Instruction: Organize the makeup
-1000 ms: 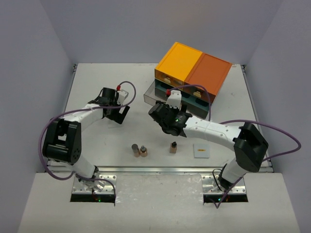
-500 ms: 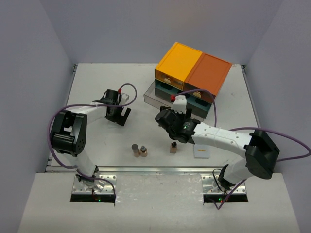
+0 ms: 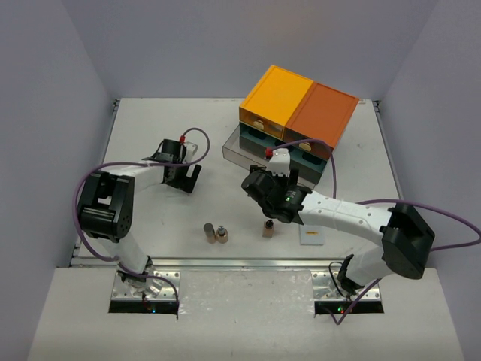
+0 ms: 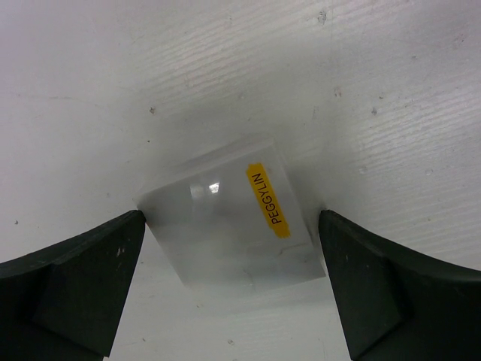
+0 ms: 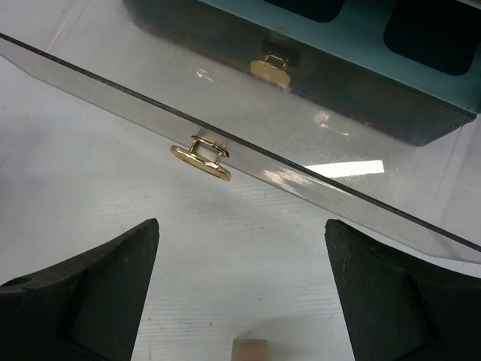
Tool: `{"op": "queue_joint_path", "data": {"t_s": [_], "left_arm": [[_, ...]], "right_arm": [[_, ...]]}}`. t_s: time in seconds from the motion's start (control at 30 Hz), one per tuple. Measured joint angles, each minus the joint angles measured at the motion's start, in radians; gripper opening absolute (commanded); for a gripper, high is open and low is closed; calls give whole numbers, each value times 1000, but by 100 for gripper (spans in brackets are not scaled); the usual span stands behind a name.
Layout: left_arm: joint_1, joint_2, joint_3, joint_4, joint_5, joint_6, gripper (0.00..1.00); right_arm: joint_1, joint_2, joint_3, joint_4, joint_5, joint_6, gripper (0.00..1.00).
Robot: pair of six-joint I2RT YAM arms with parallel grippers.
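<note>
While both arms hang over the table [image 3: 150, 128], the top view has the left gripper [image 3: 183, 177] left of centre. The right gripper [image 3: 272, 203] is before the drawer chest [image 3: 301, 113], just behind one brown bottle [image 3: 267, 228]. Two more bottles [image 3: 216, 234] stand nearer the front edge, with a white square [image 3: 311, 234] to the right.

Left wrist: left gripper [image 4: 229, 218] spread wide, holding nothing, straddling a labelled clear square [image 4: 218, 241] lying flat and skewed. Can't tell if the tips touch it. Risk: closing on a thin, skewed piece likely twists it or skids it away.

Right wrist: right gripper [image 5: 240, 286] wide and empty, bottle cap [image 5: 249, 350] low between the fingers. Clear drawer front [image 5: 316, 188] and gold handle [image 5: 199, 159] close ahead. Risk: reaching forward bumps the drawer, and dropping off-centre tips the bottle.
</note>
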Motion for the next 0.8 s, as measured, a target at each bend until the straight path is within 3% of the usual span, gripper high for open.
{"op": "queue_joint_path", "data": {"t_s": [0.37, 0.57, 0.73, 0.8], "left_arm": [[43, -21, -50, 63, 67, -5, 98], [46, -22, -61, 80, 88, 2, 68], [46, -35, -83, 110, 92, 17, 35], [46, -37, -86, 113, 93, 21, 15]], "right_arm": [[0, -31, -2, 0, 29, -17, 91], [0, -31, -2, 0, 33, -29, 91], [0, -31, -3, 0, 40, -30, 91], [0, -32, -3, 0, 44, -32, 91]]}}
